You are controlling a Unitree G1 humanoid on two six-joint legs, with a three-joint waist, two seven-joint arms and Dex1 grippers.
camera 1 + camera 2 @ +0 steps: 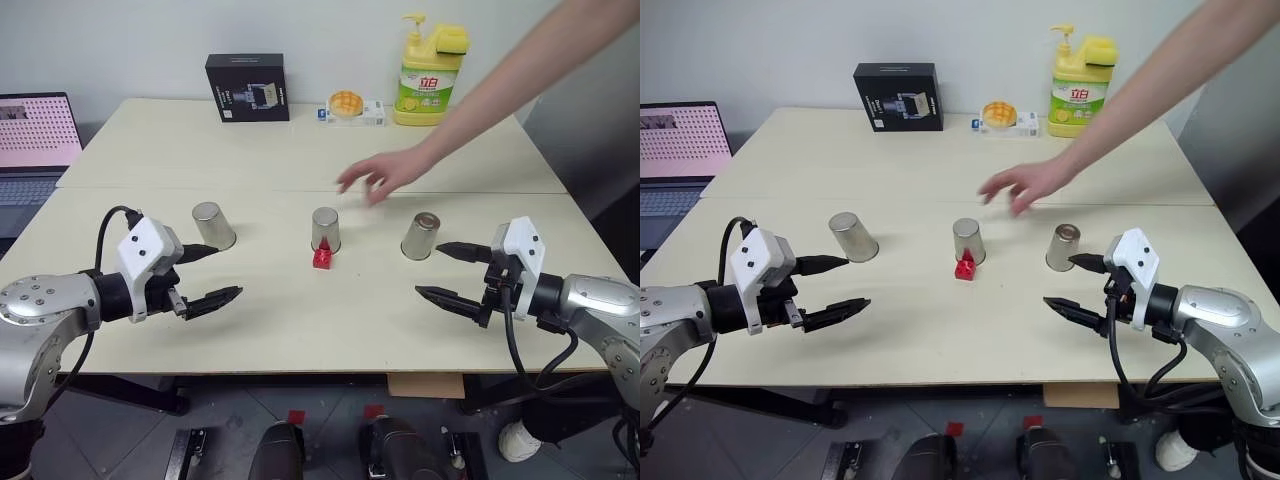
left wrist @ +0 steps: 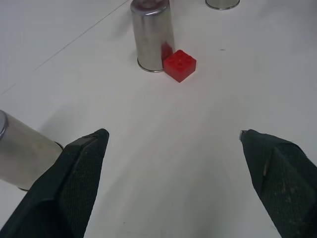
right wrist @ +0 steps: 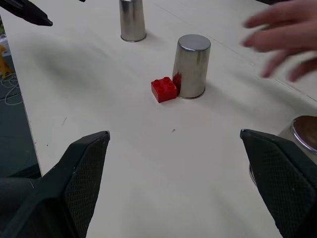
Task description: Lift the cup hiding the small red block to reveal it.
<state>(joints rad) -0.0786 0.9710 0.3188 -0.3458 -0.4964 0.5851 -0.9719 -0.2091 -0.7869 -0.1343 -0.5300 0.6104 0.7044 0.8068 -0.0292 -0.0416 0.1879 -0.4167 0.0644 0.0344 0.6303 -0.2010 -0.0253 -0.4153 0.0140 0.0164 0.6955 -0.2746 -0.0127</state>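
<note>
Three alike steel cups stand upside down in a row on the table [image 1: 300,330]: left cup [image 1: 213,225], middle cup [image 1: 325,230], right cup [image 1: 421,236]. The small red block [image 1: 322,258] sits uncovered, touching the near side of the middle cup [image 3: 191,66]; no cup hides it. My left gripper [image 1: 228,271] is open, hovering just in front of the left cup. My right gripper [image 1: 428,268] is open, just in front of the right cup. A person's hand [image 1: 380,175] reaches in above the table behind the middle cup.
At the table's far edge stand a black box [image 1: 247,88], a yellow soap bottle [image 1: 430,75] and a small bun on a packet [image 1: 347,104]. A laptop [image 1: 35,135] sits off the table's left side. The person's arm crosses from the upper right.
</note>
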